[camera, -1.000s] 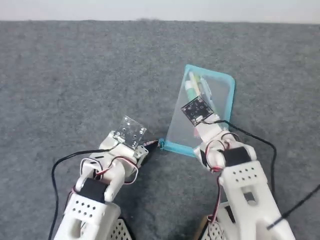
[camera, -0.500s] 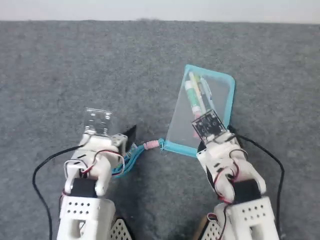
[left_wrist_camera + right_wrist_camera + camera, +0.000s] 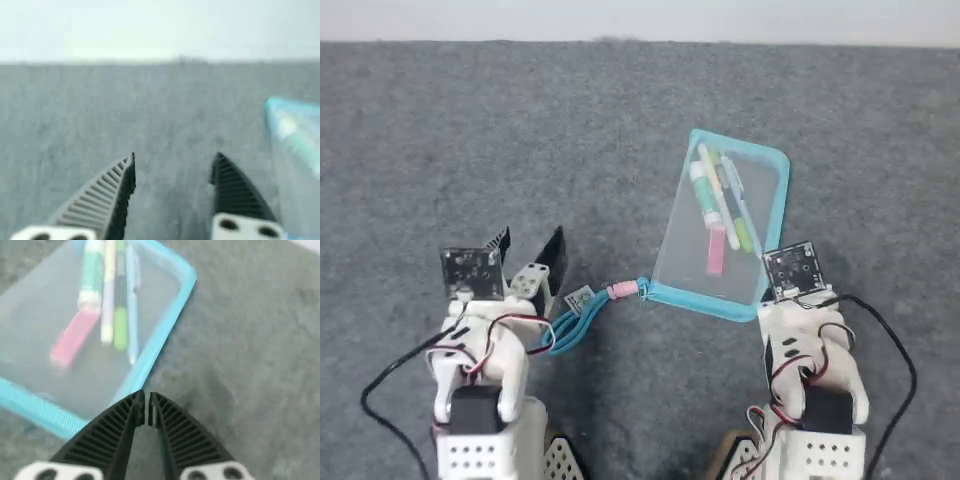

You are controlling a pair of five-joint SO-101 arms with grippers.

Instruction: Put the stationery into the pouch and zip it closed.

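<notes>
Right gripper (image 3: 145,396): black ribbed jaws closed on nothing, just off the near corner of the flat clear-plastic pouch with turquoise trim (image 3: 162,334).
Left gripper (image 3: 175,157): black ribbed jaws spread wide, empty.
Zip pull (image 3: 618,291): one pink tab with a looped blue cord (image 3: 565,325), at the pouch corner nearest the left arm.
Stationery: five pieces inside the pouch; one green-and-white tube (image 3: 700,190), one pink block (image 3: 716,250), three slim pens (image 3: 732,205).
Table (image 3: 470,130): fuzzy grey cloth.
</notes>
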